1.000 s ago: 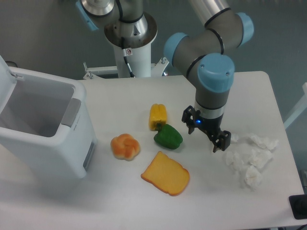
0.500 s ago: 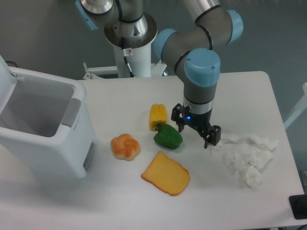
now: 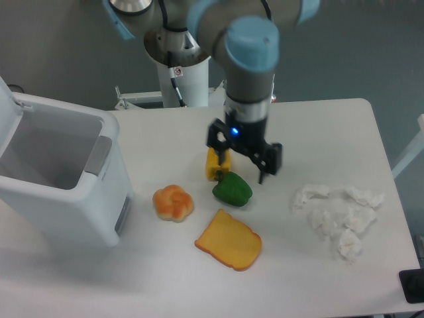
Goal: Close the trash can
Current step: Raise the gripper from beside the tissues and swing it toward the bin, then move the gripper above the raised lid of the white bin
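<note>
The two fingers [image 3: 268,165] stand apart and hold nothing; the gripper [image 3: 244,157] hangs just above the yellow pepper [image 3: 216,165] and the green pepper [image 3: 232,190], near the middle of the bench [image 3: 318,126]. Neither finger appears to touch either pepper, though the left one overlaps the yellow pepper in this view and contact cannot be ruled out. The arm rises behind the gripper toward the far side, its blue-capped wrist joint [image 3: 251,38] directly above.

Around the peppers lie a bun [image 3: 173,203] to the left, a slice of bread [image 3: 229,241] on the near side, and a heap of crumpled white tissue [image 3: 339,213] to the right.

The trash can [image 3: 63,192] stands at the left edge of the bench, well apart from the gripper. Its mouth is open and the inside appears empty; the lid [image 3: 8,99] stands up at the far left, only partly in view.

As for the task, nothing is done: the lid is up and the gripper is nowhere near it. What is left, I judge, is the whole job: cross to the left, reach the raised lid, and push it down until it shuts.
</note>
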`<state>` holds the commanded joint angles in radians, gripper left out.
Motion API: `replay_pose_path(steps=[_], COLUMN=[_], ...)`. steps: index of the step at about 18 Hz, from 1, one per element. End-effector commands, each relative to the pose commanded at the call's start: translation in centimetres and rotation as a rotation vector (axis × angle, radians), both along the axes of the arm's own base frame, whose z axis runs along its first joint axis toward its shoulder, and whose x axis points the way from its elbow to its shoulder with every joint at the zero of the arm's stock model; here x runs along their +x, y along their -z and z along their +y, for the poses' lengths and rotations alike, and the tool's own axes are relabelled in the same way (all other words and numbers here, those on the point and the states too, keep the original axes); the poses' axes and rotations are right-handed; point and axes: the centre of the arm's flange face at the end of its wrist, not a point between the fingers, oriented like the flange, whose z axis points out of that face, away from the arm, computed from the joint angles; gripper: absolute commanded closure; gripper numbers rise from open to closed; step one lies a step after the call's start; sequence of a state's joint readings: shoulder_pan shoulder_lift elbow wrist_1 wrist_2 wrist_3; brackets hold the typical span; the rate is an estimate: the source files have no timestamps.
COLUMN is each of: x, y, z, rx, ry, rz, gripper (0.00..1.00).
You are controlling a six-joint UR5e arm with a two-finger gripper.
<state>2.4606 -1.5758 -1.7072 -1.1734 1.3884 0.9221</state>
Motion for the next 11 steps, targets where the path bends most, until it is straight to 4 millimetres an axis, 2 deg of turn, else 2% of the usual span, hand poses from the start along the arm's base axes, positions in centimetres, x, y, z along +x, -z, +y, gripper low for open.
replay_pose_path(steps=[3,7,9,11], x=[4.6,9.3,11.5,14.5], y=[-2.8,-6.2,-6.8,-7.2], z=[-1.0,-1.9,-1.4,-0.4], rx=[0.056,0.131,0.152,0.160], ry=[0.007,0.044,0.034,0.048], rz=[-0.020,-0.047,-0.075,-0.094], gripper=[0.00,0.00,0.00,0.00])
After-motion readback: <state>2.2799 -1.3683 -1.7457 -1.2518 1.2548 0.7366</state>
